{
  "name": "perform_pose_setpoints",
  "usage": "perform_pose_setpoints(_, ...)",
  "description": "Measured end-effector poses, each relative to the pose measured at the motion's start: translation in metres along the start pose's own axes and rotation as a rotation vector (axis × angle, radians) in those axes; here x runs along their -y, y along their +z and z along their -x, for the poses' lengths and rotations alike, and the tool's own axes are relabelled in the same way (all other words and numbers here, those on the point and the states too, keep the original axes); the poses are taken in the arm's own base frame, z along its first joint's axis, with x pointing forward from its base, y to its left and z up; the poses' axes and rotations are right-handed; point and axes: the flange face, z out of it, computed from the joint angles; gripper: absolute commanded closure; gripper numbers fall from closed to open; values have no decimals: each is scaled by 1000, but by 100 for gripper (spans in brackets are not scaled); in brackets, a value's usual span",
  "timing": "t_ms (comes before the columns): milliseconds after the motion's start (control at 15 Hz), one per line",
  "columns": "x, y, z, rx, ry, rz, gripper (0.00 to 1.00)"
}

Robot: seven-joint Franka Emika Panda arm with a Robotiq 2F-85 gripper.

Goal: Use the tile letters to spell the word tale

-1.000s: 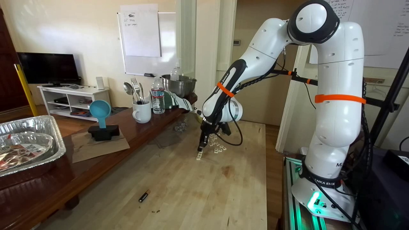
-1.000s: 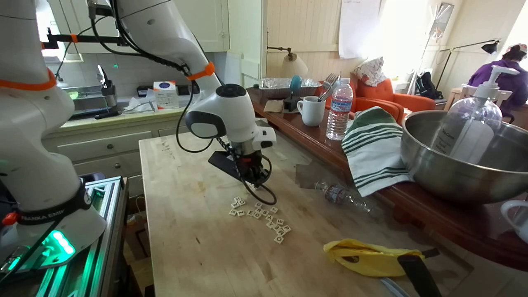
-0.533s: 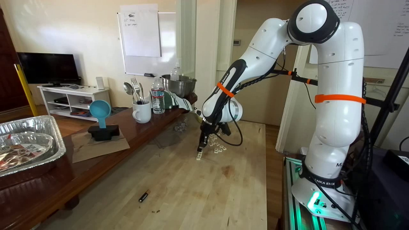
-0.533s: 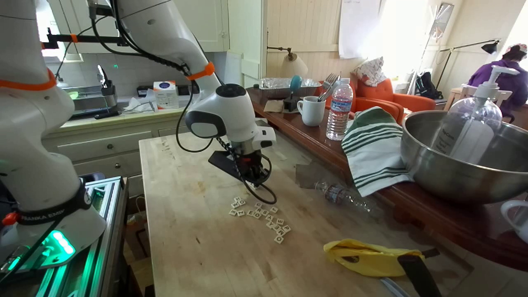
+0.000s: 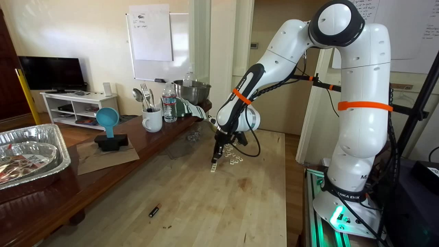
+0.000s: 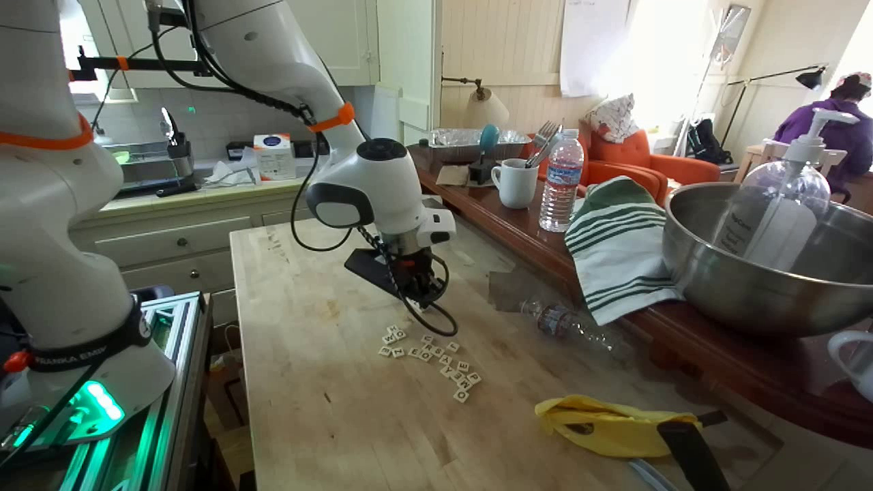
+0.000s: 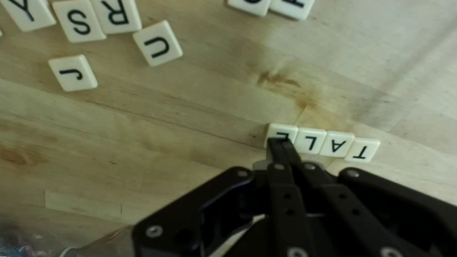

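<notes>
Tile letters (image 7: 332, 143) TALE | E tile (image 7: 282, 130) at jaw tips | jaws closed | contact unclear

The letter tiles (image 7: 330, 143) are cream with black lettering, and the pincer (image 7: 280, 140) is black. The arm (image 5: 365, 80) is white with orange bands (image 5: 365, 106). The surface (image 5: 219, 206) is pale tan with brown blotches; the towel (image 6: 617, 249) is white with green stripes.
</notes>
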Motion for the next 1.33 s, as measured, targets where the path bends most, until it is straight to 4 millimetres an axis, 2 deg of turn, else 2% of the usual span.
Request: perform_pose_setpoints(1333, 11, -1, -7, -19, -13, -20, 100)
